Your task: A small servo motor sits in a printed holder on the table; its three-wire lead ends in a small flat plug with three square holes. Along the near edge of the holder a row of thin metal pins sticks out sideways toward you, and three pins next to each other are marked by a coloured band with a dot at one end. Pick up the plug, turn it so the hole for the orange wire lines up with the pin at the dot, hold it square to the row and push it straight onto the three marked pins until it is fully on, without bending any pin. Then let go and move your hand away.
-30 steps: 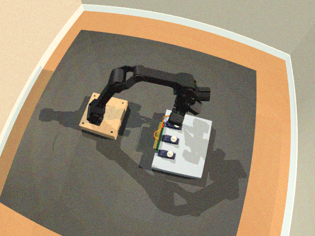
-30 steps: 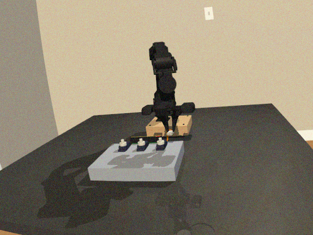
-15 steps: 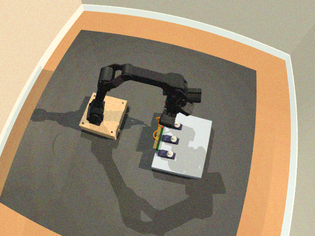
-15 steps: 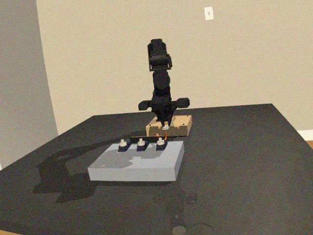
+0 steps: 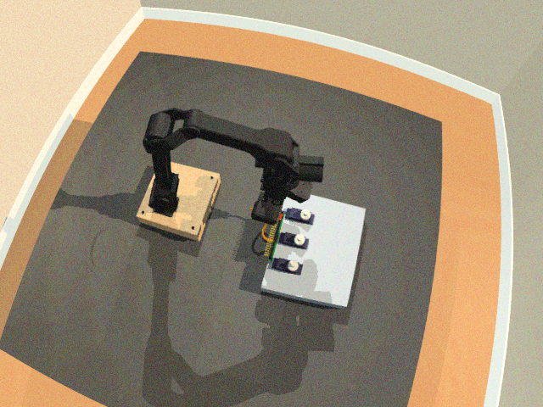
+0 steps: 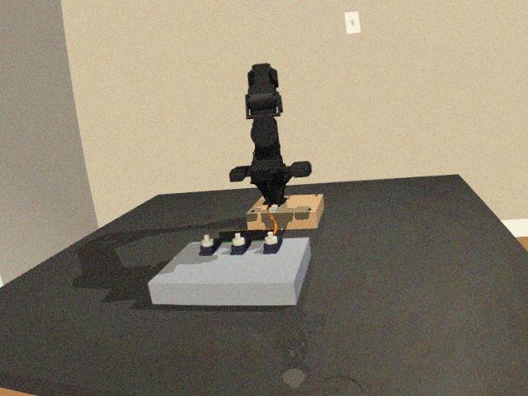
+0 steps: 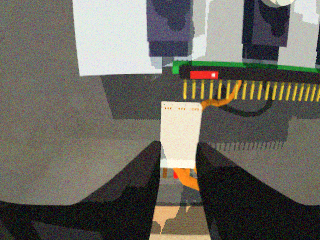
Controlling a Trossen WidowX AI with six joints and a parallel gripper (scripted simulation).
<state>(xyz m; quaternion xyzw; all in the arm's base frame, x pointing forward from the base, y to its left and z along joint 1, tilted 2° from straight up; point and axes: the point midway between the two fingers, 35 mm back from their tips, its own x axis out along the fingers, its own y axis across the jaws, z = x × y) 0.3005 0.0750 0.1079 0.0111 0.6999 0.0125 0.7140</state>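
Note:
My gripper (image 5: 261, 220) (image 6: 274, 205) (image 7: 178, 149) is shut on the white plug (image 6: 273, 208) (image 7: 181, 131), off the table on the pin side of the holder (image 5: 335, 249) (image 6: 225, 294) (image 7: 117, 35). In the wrist view the plug's front end points at the pin row (image 5: 269, 242) (image 7: 253, 90), a little short of the tips and left of the red band's middle. The red band (image 5: 281, 216) (image 7: 200, 75) has its pale dot (image 7: 214, 75) at the right end. The orange wire (image 7: 186, 179) leaves the plug's rear on the right, brown on the left. The plug's holes are not clearly seen.
Three dark servos with white hubs (image 5: 305, 214) (image 5: 299, 240) (image 5: 293, 265) sit on the holder. The orange lead (image 5: 264, 231) (image 6: 274, 222) (image 7: 220, 102) loops beside and across some pins. The wooden arm base (image 5: 193, 192) (image 6: 283, 220) stands behind the gripper.

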